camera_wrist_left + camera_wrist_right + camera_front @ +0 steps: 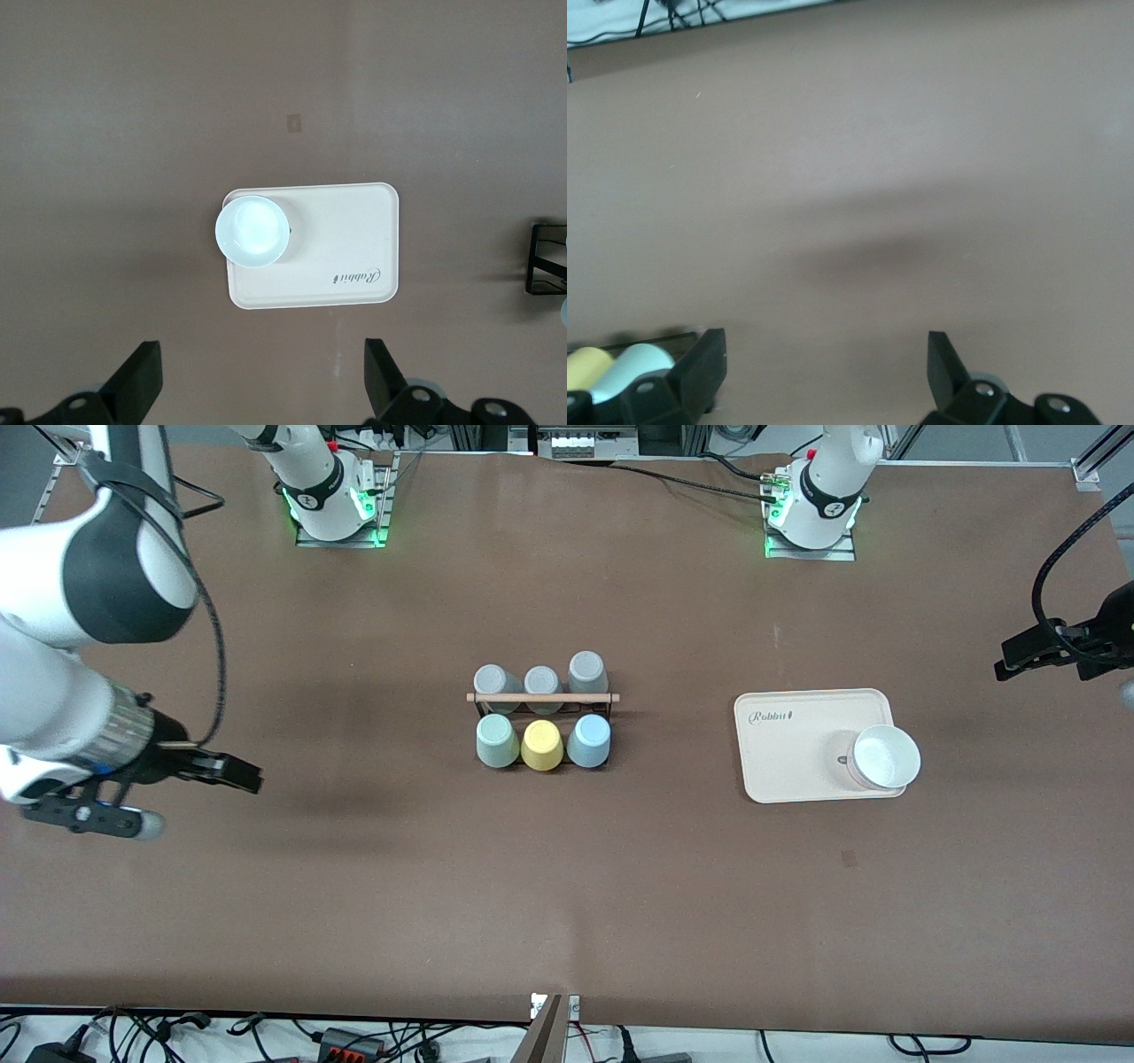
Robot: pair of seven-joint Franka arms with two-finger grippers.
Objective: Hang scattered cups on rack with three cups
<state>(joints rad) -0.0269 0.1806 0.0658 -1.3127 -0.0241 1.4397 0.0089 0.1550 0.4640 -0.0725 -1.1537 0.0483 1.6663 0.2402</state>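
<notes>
From the front, the rack (542, 708) stands near the middle of the table (567, 886), its dowel (542, 697) across the top. On it, three grey cups (541, 681) sit in the row farther from the camera; nearer, the mint cup (496, 741), yellow cup (541, 745) and blue cup (588, 741) sit upside down, the mint one toward the right arm's end. A tray (797, 731) toward the left arm's end carries a white cup (882, 758) at its near corner. The right gripper (232, 771) hangs over bare table at the right arm's edge, the left gripper (1032, 651) over the left arm's edge. In the left wrist view, the fingers (142, 379) stand wide apart, empty, above the tray (345, 243) and cup (253, 232). In the right wrist view, the fingers (702, 363) are spread, empty, with the mint cup (631, 365) and yellow cup (585, 365) at the frame's edge.
</notes>
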